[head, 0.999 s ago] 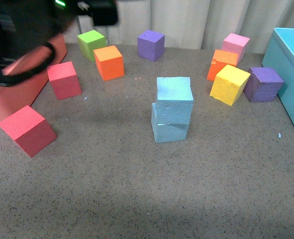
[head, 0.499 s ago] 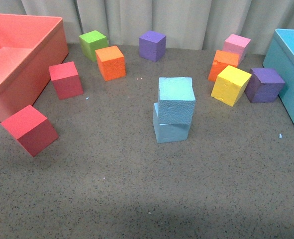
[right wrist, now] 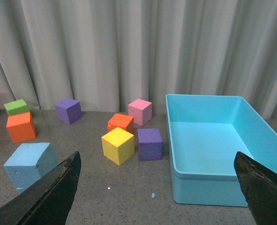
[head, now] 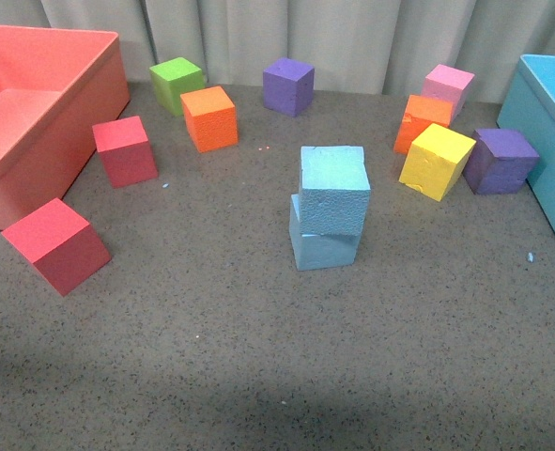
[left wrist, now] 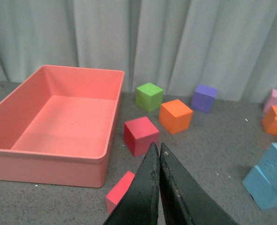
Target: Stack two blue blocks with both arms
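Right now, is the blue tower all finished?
It looks finished. One blue block sits on the other blue block, a bit off-centre, and nothing touches them. The left gripper is shut and empty. The right gripper is open and empty. Nothing looks left to do.

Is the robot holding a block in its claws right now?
No, nothing is held. The left gripper is shut with nothing between its fingers, the right gripper is open and empty. The two blue blocks stand stacked, untouched.

The left pincer [left wrist: 159, 152] hides part of a red cube [left wrist: 119, 193]; picture edges cut the right pincer's fingers [right wrist: 54, 193].
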Action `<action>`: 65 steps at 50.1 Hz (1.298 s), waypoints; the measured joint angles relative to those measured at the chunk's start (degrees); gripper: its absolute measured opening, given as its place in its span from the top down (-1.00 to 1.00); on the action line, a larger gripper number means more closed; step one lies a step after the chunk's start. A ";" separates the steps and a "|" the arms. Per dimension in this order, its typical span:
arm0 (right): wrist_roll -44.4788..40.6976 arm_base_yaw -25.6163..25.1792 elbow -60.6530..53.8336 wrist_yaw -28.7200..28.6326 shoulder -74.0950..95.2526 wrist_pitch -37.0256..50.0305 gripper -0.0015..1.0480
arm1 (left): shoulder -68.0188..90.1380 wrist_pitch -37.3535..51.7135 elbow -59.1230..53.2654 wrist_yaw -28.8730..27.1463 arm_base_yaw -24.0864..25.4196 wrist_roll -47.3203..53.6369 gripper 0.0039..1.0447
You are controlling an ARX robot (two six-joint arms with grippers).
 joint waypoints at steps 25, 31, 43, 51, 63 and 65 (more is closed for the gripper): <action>0.02 0.00 0.00 0.02 0.00 0.00 -0.82 | -21.24 -18.78 -0.72 2.23 3.39 0.04 0.93; 0.02 0.00 0.00 0.02 0.00 0.00 -0.82 | -25.46 -22.80 -0.74 2.23 3.39 0.04 0.93; 0.02 0.00 0.00 0.02 0.00 0.00 -0.82 | -32.26 -29.40 -0.74 2.23 3.39 0.04 0.93; 0.00 0.00 0.00 0.02 0.00 0.00 -0.82 | -35.76 -32.87 -0.74 2.23 3.39 0.04 0.93; 0.02 0.00 0.00 0.02 0.00 0.00 -0.82 | -44.06 -42.93 -0.72 2.25 3.39 0.04 0.93; 0.00 0.00 0.00 0.02 0.00 0.00 -0.82 | -46.73 -45.57 -0.72 2.27 3.39 0.04 0.93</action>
